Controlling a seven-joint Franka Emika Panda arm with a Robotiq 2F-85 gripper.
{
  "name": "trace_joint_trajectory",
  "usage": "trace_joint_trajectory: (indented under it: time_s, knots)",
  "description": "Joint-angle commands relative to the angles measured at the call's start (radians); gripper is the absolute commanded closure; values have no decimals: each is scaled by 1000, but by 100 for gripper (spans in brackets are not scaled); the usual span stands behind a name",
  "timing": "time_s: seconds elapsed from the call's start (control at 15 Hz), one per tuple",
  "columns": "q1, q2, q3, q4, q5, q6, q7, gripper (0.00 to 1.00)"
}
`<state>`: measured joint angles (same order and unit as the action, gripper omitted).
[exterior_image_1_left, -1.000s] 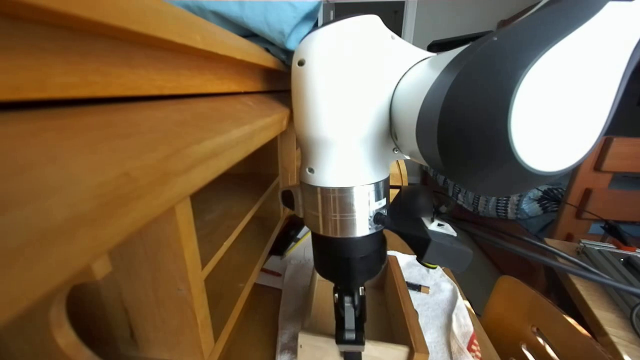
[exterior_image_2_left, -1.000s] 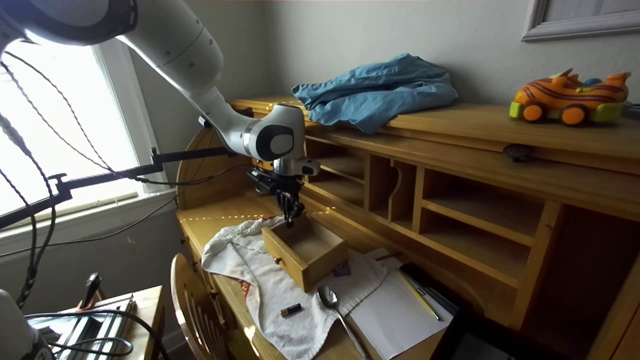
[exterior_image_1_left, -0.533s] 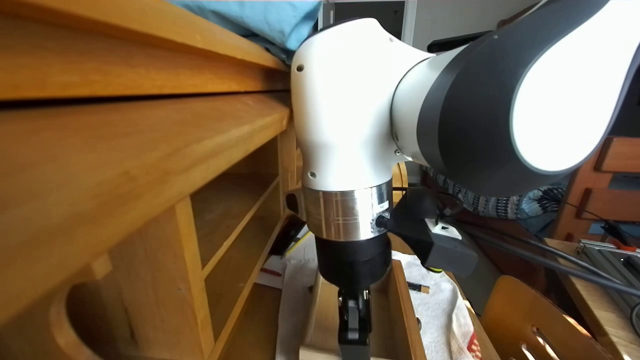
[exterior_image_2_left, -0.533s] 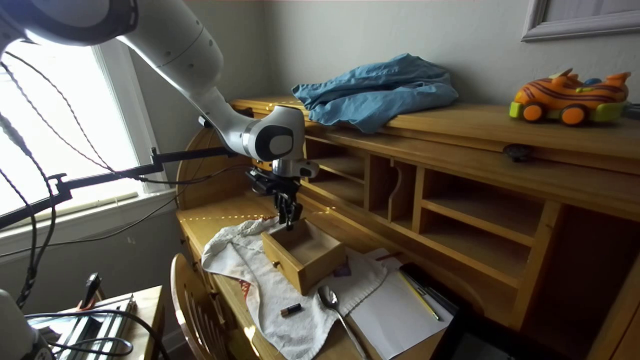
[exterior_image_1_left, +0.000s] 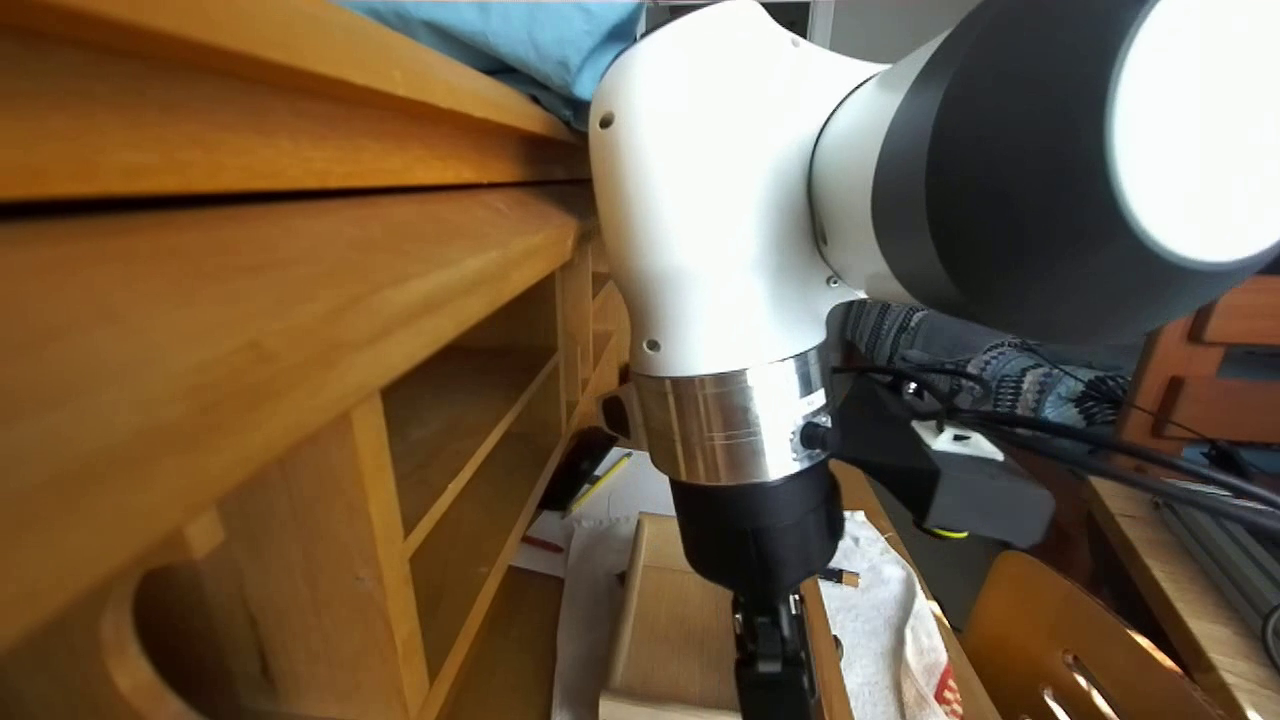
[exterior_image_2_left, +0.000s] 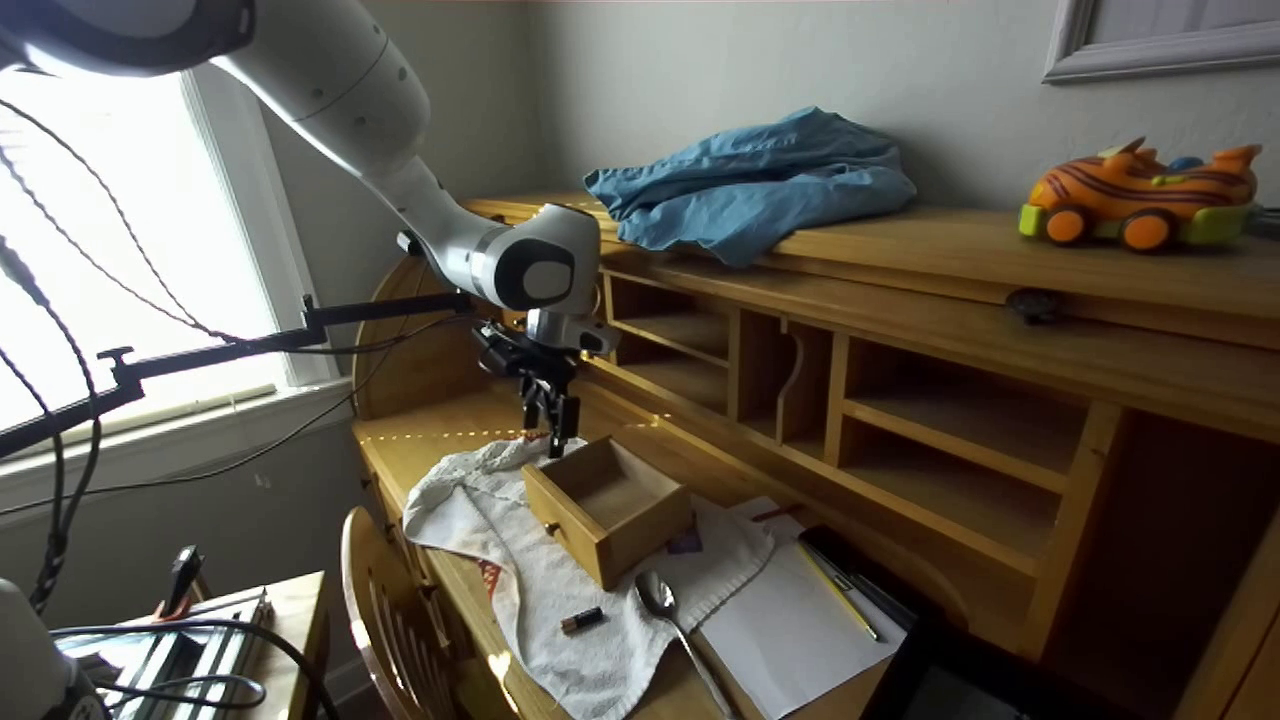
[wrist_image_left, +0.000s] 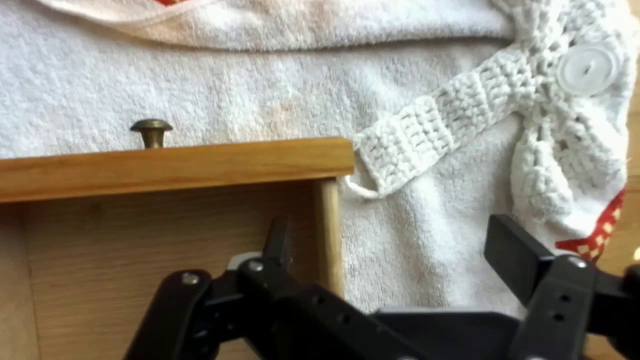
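A small open-topped wooden drawer (exterior_image_2_left: 570, 530) rests on a white towel (exterior_image_2_left: 470, 520), its brass knob (wrist_image_left: 152, 132) on the front panel. My gripper (wrist_image_left: 395, 245) stands wide open in the wrist view with nothing between its pads. One finger (wrist_image_left: 278, 242) appears over the drawer's inside, the other finger (wrist_image_left: 517, 257) over the towel. The drawer's side wall (wrist_image_left: 330, 235) lies across the gap, nearer the first finger, and I see no contact. In an exterior view the gripper (exterior_image_2_left: 548, 430) is beside the drawer's end nearest the window; elsewhere its tips are cut off at the bottom edge.
A battery (exterior_image_2_left: 582, 620) and a spoon (exterior_image_2_left: 660, 600) lie beside the drawer. White paper (exterior_image_2_left: 780, 650) carries a pencil (exterior_image_2_left: 840, 595). Desk cubbies (exterior_image_2_left: 960, 440) rise behind, with a blue cloth (exterior_image_2_left: 760, 185) and a toy car (exterior_image_2_left: 1140, 200) on top. A chair (exterior_image_2_left: 385, 610) stands in front.
The gripper was shut at the drawer's end wall; it has opened and moved off toward the window and the chair side. The drawer has settled slightly lower on the towel.
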<state>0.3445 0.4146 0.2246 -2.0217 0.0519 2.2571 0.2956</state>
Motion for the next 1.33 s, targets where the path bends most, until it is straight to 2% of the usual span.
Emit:
trace_joint_trajectory:
  time_s: [0.0,0.33,0.6,1.07,1.27]
  knots:
    - [-12,-78,24,-68,59,-80,-19,0]
    - [4,-123,11,-139,16,-119,26,0]
    - [7,-146,6,-210,-9,-69,33,0]
    - [29,-175,-23,-309,-193,68,137,0]
    - [27,-182,-27,-344,-224,133,155,0]
